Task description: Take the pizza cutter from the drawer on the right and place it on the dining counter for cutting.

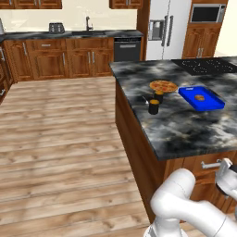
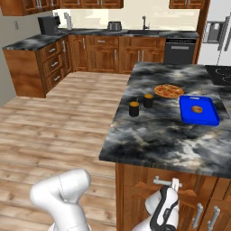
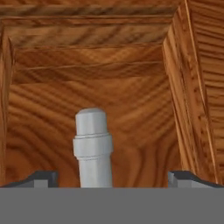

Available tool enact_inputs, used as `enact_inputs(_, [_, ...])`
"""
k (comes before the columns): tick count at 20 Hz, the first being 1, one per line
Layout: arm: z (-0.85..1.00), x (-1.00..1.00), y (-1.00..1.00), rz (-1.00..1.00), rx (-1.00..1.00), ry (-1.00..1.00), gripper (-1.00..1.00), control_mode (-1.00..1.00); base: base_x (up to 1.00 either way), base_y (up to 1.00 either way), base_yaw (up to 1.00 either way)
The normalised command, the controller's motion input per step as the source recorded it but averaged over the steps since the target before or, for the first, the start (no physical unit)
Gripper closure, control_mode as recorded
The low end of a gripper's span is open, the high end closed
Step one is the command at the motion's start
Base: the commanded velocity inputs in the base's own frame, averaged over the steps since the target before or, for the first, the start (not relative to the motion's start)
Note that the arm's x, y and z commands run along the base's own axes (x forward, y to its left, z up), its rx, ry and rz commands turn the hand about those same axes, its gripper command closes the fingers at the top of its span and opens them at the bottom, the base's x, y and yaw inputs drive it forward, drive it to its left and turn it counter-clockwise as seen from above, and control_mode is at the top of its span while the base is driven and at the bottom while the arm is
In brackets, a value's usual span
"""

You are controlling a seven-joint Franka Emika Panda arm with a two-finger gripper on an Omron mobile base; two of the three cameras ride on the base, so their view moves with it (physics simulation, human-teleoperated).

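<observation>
The drawer (image 1: 196, 163) sits shut under the near edge of the dining counter (image 1: 185, 127), its reddish-brown front (image 3: 131, 122) close before the hand camera. The silver bar handle (image 3: 92, 144) stands between my two dark fingertips (image 3: 42, 177), nearer the left one. My gripper (image 3: 112, 178) is open around the handle, and no finger is seen touching it. From the base, the gripper (image 2: 174, 185) is at the handle (image 2: 163, 182) below the counter top (image 2: 158, 135). The pizza cutter is beside the dark shakers on the counter.
On the counter lie an orange pizza (image 1: 163, 86), two dark shakers (image 1: 153, 106) and a blue tray (image 1: 201, 98) holding a small brown item. A black cooktop (image 1: 208, 65) is at the far end. More cabinet handles (image 2: 197, 216) sit below the drawer. Open wood floor (image 1: 60, 152) lies left.
</observation>
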Motion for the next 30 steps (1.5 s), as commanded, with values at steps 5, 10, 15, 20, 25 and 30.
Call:
enact_inputs(5, [-0.01, 0.21, 0.0, 0.0, 0.0, 0.0, -1.0, -1.0, 0.0, 0.0, 0.0])
enact_inputs(10, [-0.02, 0.22, 0.0, 0.0, 0.0, 0.0, -1.0, -1.0, 0.0, 0.0, 0.0])
enact_inputs(15, [-0.02, 0.13, 0.0, 0.0, 0.0, 0.0, -1.0, -1.0, 0.0, 0.0, 0.0])
enact_inputs(20, [0.0, 0.02, 0.0, 0.0, 0.0, 0.0, -1.0, -1.0, 0.0, 0.0, 0.0])
enact_inputs(25, [0.0, 0.0, 0.0, 0.0, 0.0, 0.0, -1.0, -1.0, 0.0, 0.0, 0.0])
enact_inputs(30, [0.0, 0.0, 0.0, 0.0, 0.0, 0.0, 1.0, -1.0, 0.0, 0.0, 0.0])
